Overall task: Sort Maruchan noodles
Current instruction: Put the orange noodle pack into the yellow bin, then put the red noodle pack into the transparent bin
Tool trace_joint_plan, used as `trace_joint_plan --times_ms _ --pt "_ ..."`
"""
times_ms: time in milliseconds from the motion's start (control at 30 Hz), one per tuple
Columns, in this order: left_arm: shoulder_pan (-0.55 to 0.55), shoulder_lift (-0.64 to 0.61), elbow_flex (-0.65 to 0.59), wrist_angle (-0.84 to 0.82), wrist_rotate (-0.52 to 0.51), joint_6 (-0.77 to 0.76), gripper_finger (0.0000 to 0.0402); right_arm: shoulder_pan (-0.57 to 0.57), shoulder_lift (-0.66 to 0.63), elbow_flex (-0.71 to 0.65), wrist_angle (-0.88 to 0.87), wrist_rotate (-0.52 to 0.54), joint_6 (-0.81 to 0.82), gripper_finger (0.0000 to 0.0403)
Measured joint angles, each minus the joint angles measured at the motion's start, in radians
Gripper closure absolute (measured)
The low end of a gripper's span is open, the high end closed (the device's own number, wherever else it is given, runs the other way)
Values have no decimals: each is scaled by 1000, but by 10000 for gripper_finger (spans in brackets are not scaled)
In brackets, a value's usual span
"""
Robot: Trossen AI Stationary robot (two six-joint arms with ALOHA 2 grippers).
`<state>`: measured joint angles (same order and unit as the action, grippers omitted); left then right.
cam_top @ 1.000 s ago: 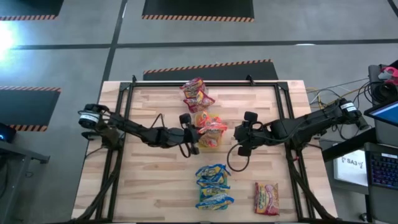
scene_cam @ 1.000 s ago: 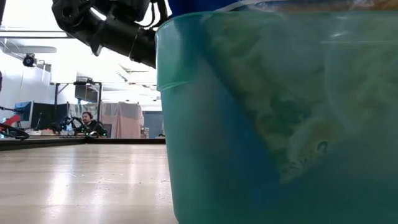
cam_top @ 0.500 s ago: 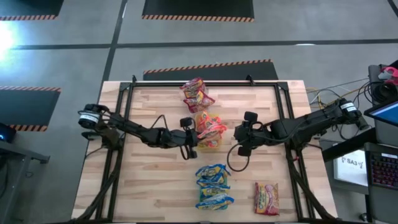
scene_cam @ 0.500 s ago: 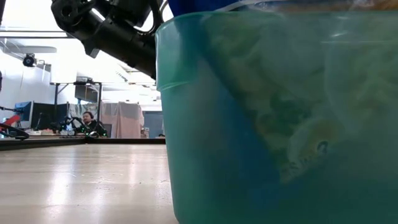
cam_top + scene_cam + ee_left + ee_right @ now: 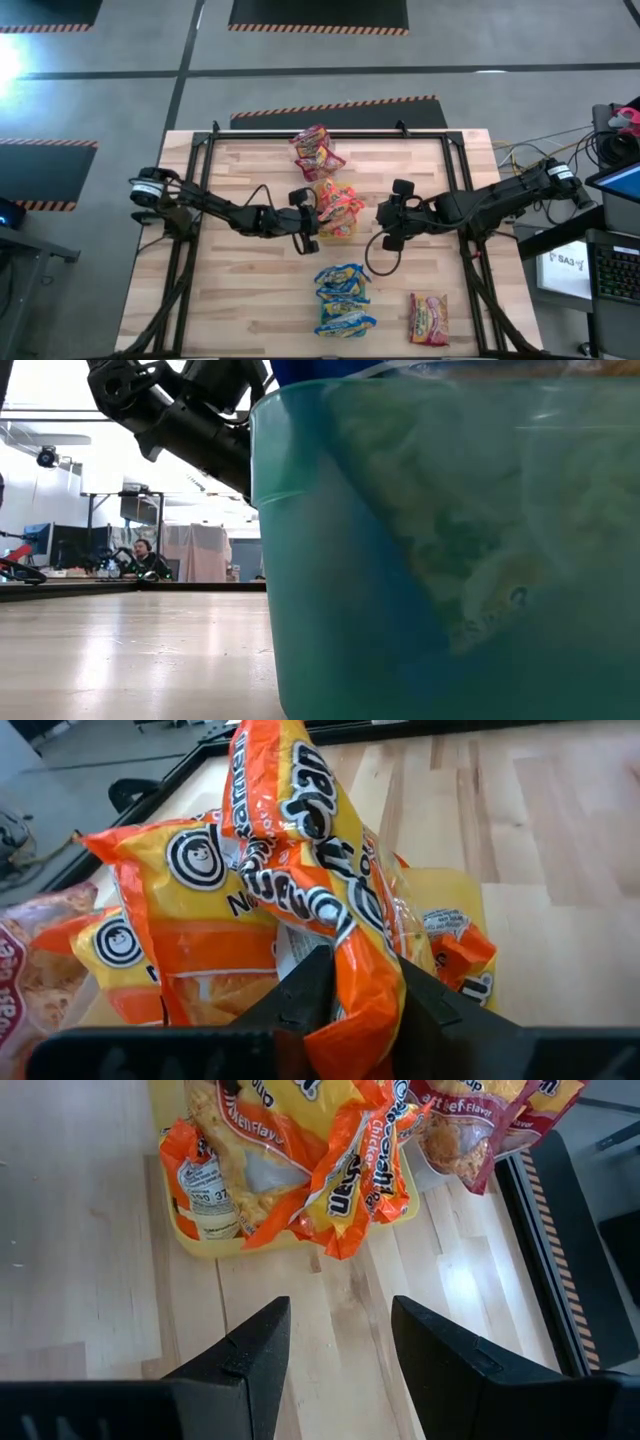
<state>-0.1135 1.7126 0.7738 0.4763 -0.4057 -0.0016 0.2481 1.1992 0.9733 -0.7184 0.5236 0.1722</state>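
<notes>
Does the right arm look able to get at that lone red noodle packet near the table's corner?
Probably yes: the right gripper is open and empty, and the red packet lies alone on bare table.

Two dark jointed arms trail black cables; each claw has flat black fingers.

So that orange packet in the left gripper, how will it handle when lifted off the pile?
Probably floppy at the edges: the orange packet folds and crinkles where the left gripper pinches it. Likely light, since that narrow pinch holds it tilted up. The glossy wrapper looks slippery, so it may slide out or drag the neighbouring packets in the yellow tray.
</notes>
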Motion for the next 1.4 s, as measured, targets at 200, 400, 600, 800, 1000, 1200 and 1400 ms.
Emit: trace_joint_plan --times_ms 200,400,600,800,1000,1200,1400 --pt "-7 -37 -2 39 -40 -38 330 0 0 0 0 0 0 236" --pt "-7 -58 -2 18 -83 -63 276 0 0 0 1 0 0 236" --pt "-8 -59 -3 -5 -88 -103 212 0 0 0 0 0 0 236" --pt "-8 -69 -7 -5 -218 -99 185 0 0 0 0 0 0 236" --pt "-13 -177 -16 -14 -229 -92 177 0 0 0 1 0 0 236" --pt "-51 -261 -19 -166 -344 -165 176 0 0 0 0 0 0 236" --pt "-115 -294 -19 -280 -418 -476 181 0 0 0 0 0 0 236"
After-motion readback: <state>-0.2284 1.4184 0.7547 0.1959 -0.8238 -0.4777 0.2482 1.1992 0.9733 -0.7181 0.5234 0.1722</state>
